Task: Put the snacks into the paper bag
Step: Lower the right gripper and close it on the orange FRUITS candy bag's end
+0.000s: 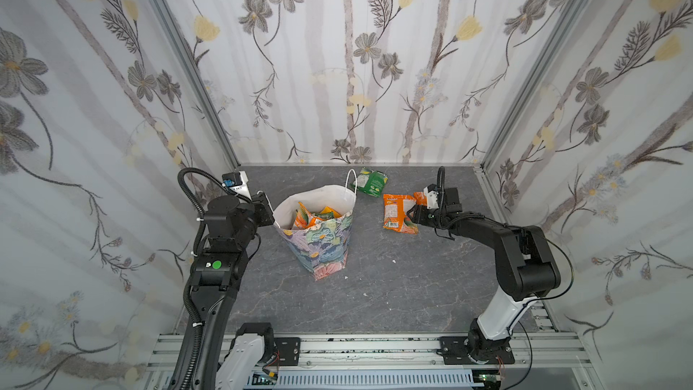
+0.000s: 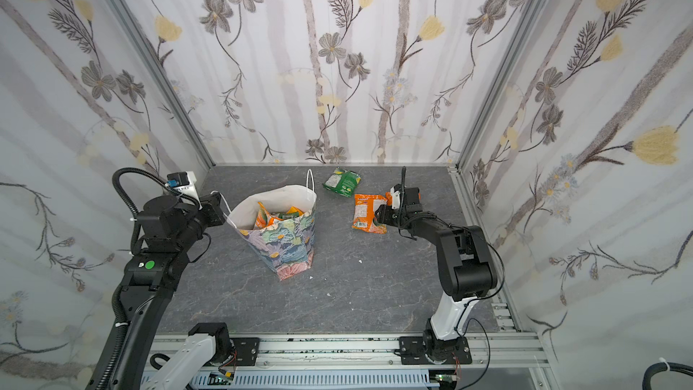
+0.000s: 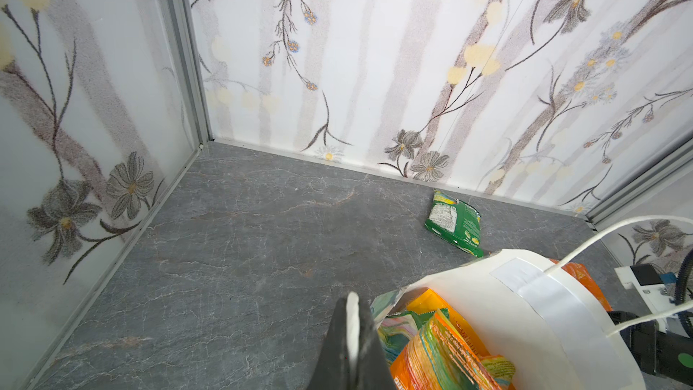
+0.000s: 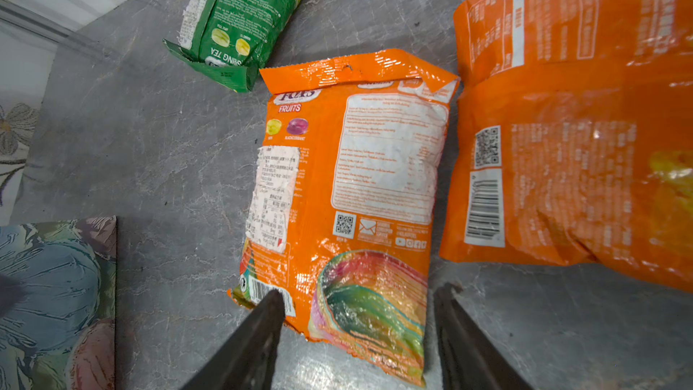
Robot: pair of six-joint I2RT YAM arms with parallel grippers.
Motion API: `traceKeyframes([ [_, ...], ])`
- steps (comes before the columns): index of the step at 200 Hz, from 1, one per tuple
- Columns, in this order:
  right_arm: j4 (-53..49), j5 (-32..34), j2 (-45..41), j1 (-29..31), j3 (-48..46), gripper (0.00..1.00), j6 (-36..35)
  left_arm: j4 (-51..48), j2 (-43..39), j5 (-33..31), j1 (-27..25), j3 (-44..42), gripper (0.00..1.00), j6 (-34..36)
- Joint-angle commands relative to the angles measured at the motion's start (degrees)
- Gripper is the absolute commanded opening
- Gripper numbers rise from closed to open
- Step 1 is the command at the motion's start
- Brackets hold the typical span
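The paper bag (image 1: 318, 245) (image 2: 285, 245) stands open at mid-table, with several orange and green snacks (image 1: 313, 217) (image 3: 442, 347) inside. My left gripper (image 1: 269, 208) (image 3: 352, 303) is shut on the white cord handle at the bag's left side. An orange FOX'S packet (image 1: 398, 213) (image 4: 348, 189) lies flat to the right of the bag. My right gripper (image 1: 412, 216) (image 4: 360, 292) is open and straddles its near end. A second orange packet (image 4: 570, 136) lies beside it, partly hidden in both top views. A green packet (image 1: 371, 181) (image 4: 243, 13) lies near the back wall.
Flowered walls (image 1: 337, 69) close the grey table (image 1: 375, 294) on three sides, with metal posts in the back corners. An aluminium rail (image 1: 375, 347) carrying both arm bases runs along the front. Small white crumbs (image 1: 393, 261) lie right of the bag.
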Motion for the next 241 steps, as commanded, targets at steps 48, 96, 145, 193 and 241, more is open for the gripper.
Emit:
traceKeyframes([
  [48,2.7,-0.6,3.1,-0.7,1.4,0.66,0.6,0.8,0.2,0.4,0.0,0.5,0.00,0.7],
  [96,4.8,-1.1,5.8,-0.8,2.0,0.67,3.1,0.7,0.6,0.3,0.0,0.5,0.00,0.9],
  [145,6.1,-1.3,7.6,-0.8,2.1,0.69,4.0,0.1,0.7,0.4,0.0,0.9,0.00,1.1],
  [193,8.3,-2.1,7.9,-0.8,0.8,0.63,6.5,-0.1,0.8,0.1,0.0,1.0,0.00,1.5],
  [241,8.5,-1.6,8.7,-0.7,0.7,0.57,7.5,-0.2,0.8,-0.1,0.1,1.1,0.00,2.0],
])
